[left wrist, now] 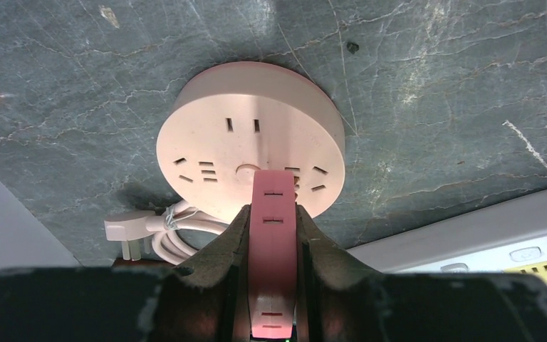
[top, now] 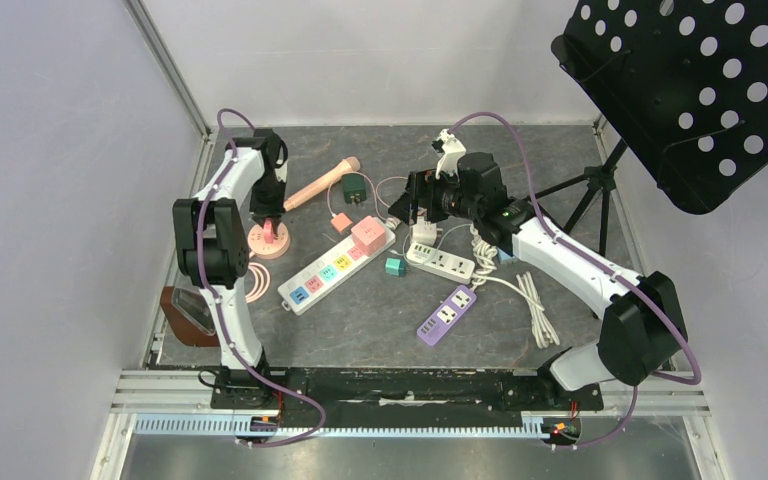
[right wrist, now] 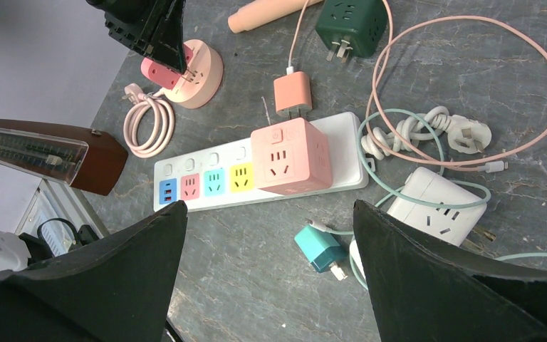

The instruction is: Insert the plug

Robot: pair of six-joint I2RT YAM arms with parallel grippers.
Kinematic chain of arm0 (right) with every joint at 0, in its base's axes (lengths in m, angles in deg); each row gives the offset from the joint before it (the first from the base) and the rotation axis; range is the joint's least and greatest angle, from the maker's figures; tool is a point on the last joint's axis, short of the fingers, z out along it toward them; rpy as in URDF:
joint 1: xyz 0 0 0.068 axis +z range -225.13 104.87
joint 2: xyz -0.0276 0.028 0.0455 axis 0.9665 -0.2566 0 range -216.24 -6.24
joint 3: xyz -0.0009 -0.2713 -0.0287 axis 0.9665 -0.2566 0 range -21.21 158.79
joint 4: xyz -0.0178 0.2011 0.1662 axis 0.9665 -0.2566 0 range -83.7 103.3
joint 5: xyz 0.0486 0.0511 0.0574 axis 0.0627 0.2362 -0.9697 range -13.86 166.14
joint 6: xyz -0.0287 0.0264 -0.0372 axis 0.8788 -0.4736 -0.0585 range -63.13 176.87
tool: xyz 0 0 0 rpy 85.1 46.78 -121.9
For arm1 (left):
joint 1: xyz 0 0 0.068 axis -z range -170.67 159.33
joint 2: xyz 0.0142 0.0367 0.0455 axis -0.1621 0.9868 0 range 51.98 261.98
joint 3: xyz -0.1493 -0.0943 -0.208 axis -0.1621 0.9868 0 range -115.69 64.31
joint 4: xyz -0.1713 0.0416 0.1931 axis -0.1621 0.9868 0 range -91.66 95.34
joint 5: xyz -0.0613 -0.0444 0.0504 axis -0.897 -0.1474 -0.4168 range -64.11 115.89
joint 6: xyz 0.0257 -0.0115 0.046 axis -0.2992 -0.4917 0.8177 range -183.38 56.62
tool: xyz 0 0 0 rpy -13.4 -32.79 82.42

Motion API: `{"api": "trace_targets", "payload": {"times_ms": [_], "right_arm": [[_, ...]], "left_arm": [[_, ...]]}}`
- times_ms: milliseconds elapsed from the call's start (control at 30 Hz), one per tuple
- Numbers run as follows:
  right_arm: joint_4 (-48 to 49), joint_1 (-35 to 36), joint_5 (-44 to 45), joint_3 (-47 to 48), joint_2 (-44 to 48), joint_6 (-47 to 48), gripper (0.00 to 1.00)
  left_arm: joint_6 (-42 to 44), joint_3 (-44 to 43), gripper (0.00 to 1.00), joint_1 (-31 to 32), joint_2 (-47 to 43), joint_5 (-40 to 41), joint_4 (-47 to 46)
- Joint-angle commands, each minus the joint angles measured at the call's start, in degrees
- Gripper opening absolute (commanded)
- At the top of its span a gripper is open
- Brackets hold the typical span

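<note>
My left gripper (left wrist: 273, 214) is shut on a pink plug block (left wrist: 274, 235). It holds the block down against the top face of the round pink socket hub (left wrist: 251, 135). The block's prongs are hidden, so I cannot tell whether they sit in the slots. In the top view the left gripper (top: 270, 228) stands over the hub (top: 268, 245) at the table's left. The right wrist view shows the block (right wrist: 158, 73) on the hub (right wrist: 203, 71). My right gripper (right wrist: 268, 206) is open and empty, high above the table's middle (top: 410, 205).
A white strip with coloured sockets (top: 330, 272) carries a pink cube (top: 368, 233). Around it are an orange charger (top: 340, 222), a green cube (top: 355, 186), a teal charger (top: 394, 266), a white strip (top: 442, 262), a purple strip (top: 447, 314) and a wooden handle (top: 320, 184). A brown metronome (top: 185, 312) stands at the left edge.
</note>
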Motion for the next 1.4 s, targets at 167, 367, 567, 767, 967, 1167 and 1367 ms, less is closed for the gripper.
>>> {"api": "trace_targets", "payload": {"times_ms": [167,367,567,767,967,1167,1367], "right_arm": [[2.0,-0.3,0.5,0.3,1.5,0.5,0.88],[2.2,-0.3,0.3,0.3,1.3,0.3,0.88],[2.2,-0.4,0.2,0.2,1.3,0.3,0.88],[2.1,-0.4,0.2,0.0,1.6,0.4,0.88],[2.2,-0.4,0.1,-0.1,1.6,0.4,0.88],[2.2,-0.6,0.1,-0.4,1.7,0.5,0.88],[2.3,-0.7,0.1,-0.7,1.8,0.5,0.88]], "left_arm": [[-1.4,-2.3,0.02,0.7,-0.4,2.4,-1.3],[-1.6,-2.6,0.02,0.8,-1.2,2.3,-1.6],[-1.8,-2.9,0.02,1.2,-2.0,2.5,-1.8],[-1.6,-3.1,0.02,1.3,-1.6,2.6,-1.7],[-1.6,-2.3,0.02,1.6,-0.6,3.5,-1.1],[-1.6,-2.4,0.02,1.7,0.3,2.7,-0.3],[-1.4,-2.7,0.02,1.9,1.3,5.0,1.0]]}}
